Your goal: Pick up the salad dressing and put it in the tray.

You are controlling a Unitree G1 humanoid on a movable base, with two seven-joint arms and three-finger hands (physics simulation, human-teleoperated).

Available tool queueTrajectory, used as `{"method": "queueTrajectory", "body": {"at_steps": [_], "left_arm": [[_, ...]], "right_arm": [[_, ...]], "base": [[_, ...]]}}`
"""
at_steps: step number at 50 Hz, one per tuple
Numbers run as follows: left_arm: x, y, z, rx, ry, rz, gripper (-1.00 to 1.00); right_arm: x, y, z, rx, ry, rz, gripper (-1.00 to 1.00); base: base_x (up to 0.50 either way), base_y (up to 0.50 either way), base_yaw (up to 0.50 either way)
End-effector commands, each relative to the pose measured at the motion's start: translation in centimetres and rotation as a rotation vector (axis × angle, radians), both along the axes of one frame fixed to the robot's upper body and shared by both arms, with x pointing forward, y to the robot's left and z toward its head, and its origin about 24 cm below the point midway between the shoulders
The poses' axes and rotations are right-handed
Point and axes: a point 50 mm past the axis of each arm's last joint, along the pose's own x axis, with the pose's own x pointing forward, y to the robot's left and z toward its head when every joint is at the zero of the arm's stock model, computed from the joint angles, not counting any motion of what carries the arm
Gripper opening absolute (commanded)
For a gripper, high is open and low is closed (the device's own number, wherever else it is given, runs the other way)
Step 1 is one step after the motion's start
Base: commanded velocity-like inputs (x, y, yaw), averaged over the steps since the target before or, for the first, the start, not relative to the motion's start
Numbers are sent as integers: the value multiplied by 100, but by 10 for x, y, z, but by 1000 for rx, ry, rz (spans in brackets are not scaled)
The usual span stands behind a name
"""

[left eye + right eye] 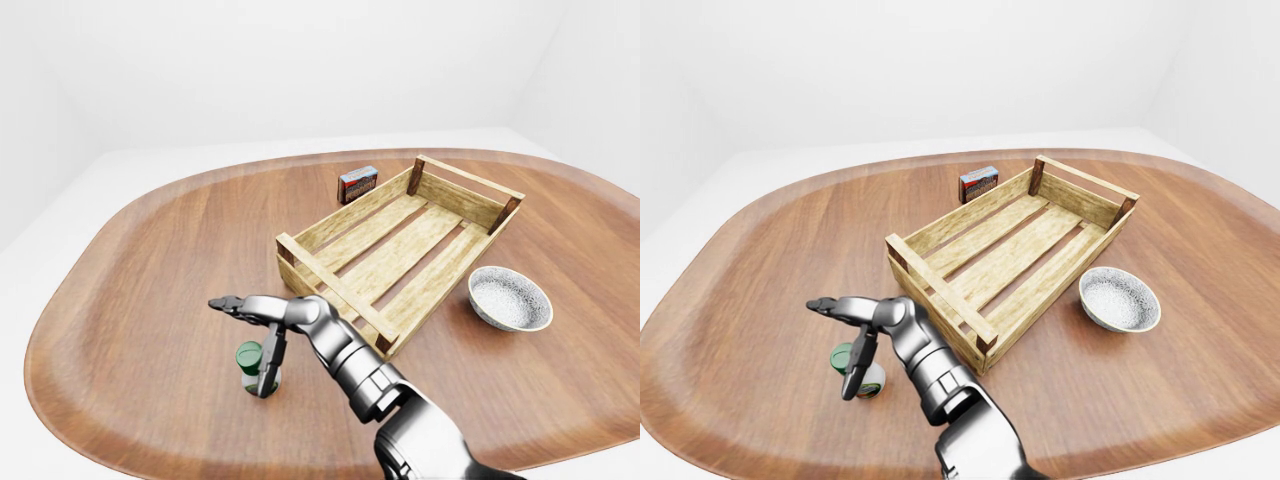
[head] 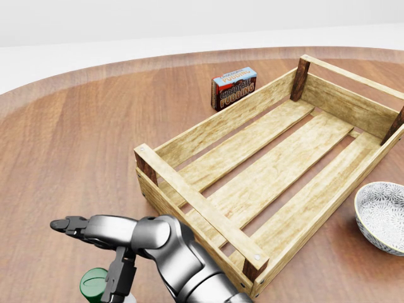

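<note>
The salad dressing bottle [image 1: 248,356] has a green cap and stands upright on the wooden table, to the lower left of the tray. The tray is a slatted wooden crate [image 1: 330,283], and nothing lies in it. My right hand [image 1: 240,342] reaches in from the bottom of the views and is open at the bottle. One finger [image 1: 222,303] stretches out left above the cap. Another finger [image 1: 267,368] hangs down along the bottle's right side. In the head view only the cap [image 2: 93,282] and a bit of the white body show at the bottom edge. My left hand is out of sight.
A chocolate pudding box [image 1: 357,184] stands at the crate's upper left outer wall. A patterned grey bowl [image 1: 509,298] sits to the right of the crate. The table's curved edge [image 1: 60,300] runs along the left.
</note>
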Motion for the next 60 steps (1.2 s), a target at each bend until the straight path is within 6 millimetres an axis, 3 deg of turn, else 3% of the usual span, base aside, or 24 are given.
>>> {"method": "queueTrajectory", "body": {"at_steps": [1,9,19,20,43,46,49,60], "left_arm": [[2,-1,-2,-2,5,-6,100],[4,-1,-5,-8,16,-10,100],[5,2,-10,-27,32,-11,100],[5,2,-10,-27,31,-11,100],[6,2,-12,-29,40,-14,100],[6,1,-11,-26,40,-17,100],[8,-1,-12,-23,45,-23,100],[8,-2,-12,-19,43,-24,100]], "right_arm": [[7,0,-9,-203,-35,52,100],[13,-7,-16,-377,-52,84,100],[12,-5,-17,-360,-17,75,100],[11,-5,-19,-345,-4,70,-100],[15,-3,-10,-307,-19,60,-97],[25,-7,3,-304,-67,40,-97],[43,-11,31,-276,-140,5,-97],[64,-9,89,-212,-277,-24,-97]], "base": [[0,0,0],[0,0,0],[0,0,0],[0,0,0],[0,0,0],[0,0,0],[0,0,0],[0,0,0]]}}
